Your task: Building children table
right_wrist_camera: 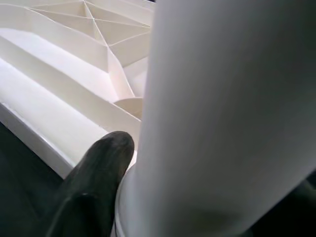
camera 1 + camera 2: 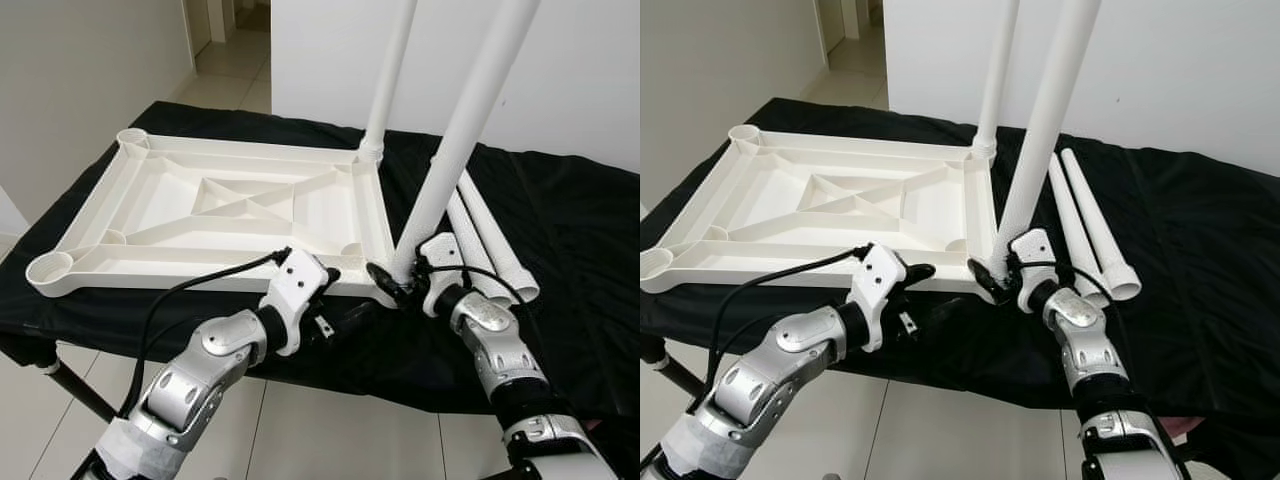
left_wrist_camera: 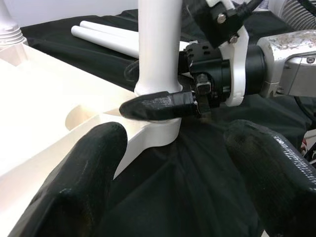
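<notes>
At the near right corner of the upturned white tabletop (image 2: 215, 205), the right gripper (image 2: 392, 280) is clamped round the foot of a white leg (image 2: 462, 130) standing in that corner's socket, while the left gripper (image 2: 335, 310) waits just beside the same corner, its fingers (image 3: 74, 182) spread and holding nothing. At the far right corner a second leg (image 2: 392, 70) already stands upright. I judge the job about half done: the two left-hand sockets gape, and two spare legs (image 2: 490, 245) lie on the black cloth (image 2: 570, 230) to the tabletop's right.
</notes>
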Available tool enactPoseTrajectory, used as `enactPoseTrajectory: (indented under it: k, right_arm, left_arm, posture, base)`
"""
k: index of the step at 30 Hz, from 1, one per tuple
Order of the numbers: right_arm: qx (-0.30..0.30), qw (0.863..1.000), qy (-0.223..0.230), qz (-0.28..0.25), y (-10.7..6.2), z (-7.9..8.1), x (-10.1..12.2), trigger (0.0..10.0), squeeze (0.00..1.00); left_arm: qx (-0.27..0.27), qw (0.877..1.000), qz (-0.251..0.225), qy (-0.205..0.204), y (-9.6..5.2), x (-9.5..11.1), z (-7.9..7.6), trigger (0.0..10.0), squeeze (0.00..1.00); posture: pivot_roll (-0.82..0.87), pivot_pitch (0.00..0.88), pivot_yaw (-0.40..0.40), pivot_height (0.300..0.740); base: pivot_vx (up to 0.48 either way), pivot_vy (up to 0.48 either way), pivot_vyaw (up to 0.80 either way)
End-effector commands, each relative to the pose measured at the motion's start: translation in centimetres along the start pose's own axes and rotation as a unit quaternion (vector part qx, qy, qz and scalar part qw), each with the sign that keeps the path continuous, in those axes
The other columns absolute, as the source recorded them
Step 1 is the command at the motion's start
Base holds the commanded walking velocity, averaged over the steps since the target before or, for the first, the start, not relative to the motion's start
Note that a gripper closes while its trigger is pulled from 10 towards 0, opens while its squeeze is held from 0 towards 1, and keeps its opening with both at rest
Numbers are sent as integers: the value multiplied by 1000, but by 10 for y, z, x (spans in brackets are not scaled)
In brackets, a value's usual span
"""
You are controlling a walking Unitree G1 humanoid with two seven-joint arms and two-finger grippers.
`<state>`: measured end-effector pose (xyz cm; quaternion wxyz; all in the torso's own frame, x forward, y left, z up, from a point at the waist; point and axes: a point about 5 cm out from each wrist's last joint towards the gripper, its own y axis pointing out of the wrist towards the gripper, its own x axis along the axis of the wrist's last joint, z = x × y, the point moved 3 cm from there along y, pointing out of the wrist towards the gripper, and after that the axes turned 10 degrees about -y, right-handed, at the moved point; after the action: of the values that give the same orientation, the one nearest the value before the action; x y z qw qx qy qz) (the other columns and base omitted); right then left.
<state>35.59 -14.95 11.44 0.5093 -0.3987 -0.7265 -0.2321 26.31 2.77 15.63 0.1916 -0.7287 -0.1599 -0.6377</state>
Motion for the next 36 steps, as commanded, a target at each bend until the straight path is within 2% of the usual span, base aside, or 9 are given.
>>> enactPoseTrajectory:
  k: [1, 2, 8, 9, 10, 11, 16, 28, 36]
  right_arm:
    - [9, 1000, -9, 4, 1, -2, -2, 1176, 0]
    - [10, 1000, -7, 5, 2, -3, -2, 0, 0]
    - [19, 1000, 6, 7, 2, 0, -9, 0, 0]
    - [13, 1000, 17, 10, 1, 0, -12, 1451, 0]
    - [13, 1000, 17, 10, 1, 0, -12, 1451, 0]
    - [8, 1000, 24, 13, 0, 1, -15, 10000, 0]
    - [1, 999, 36, 19, -1, 4, -18, 10000, 0]
    - [-80, 993, 69, 60, -10, 19, -30, 10000, 0]
    - [-157, 975, 136, 77, -16, 34, -28, 10000, 0]
  left_arm:
    - [-17, 1000, 6, 6, 0, 2, -2, 10000, 0]
    - [-16, 1000, 7, 7, 0, 2, -2, 10000, 0]
    - [-11, 1000, 6, 10, -2, 3, 0, 10000, 0]
    - [-7, 1000, 4, 7, -2, 4, 1, 10000, 0]
    - [-7, 1000, 4, 7, -2, 4, 1, 10000, 0]
    - [-8, 1000, 3, 4, -3, 5, 0, 10000, 0]
    - [-9, 1000, 4, 7, -3, 4, 1, 10000, 0]
    - [-2, 1000, 2, -1, 1, 0, 0, 10000, 0]
    - [-5, 1000, 2, -1, 2, 0, 0, 10000, 0]
  posture:
    - [-35, 0, -24, 740]
    - [-35, 0, -24, 740]
    - [-11, 0, -25, 740]
    - [-11, 0, -26, 740]
    - [-11, 0, -26, 740]
    - [-12, 0, -38, 740]
    - [-12, 0, -45, 740]
    - [-44, 0, -59, 740]
    - [-52, 0, -57, 740]
  base:
    - [0, 0, 0]
    - [0, 0, 0]
    - [0, 0, 0]
    - [0, 0, 0]
    - [0, 0, 0]
    - [0, 0, 0]
    - [0, 0, 0]
    - [0, 0, 0]
    - [0, 0, 0]
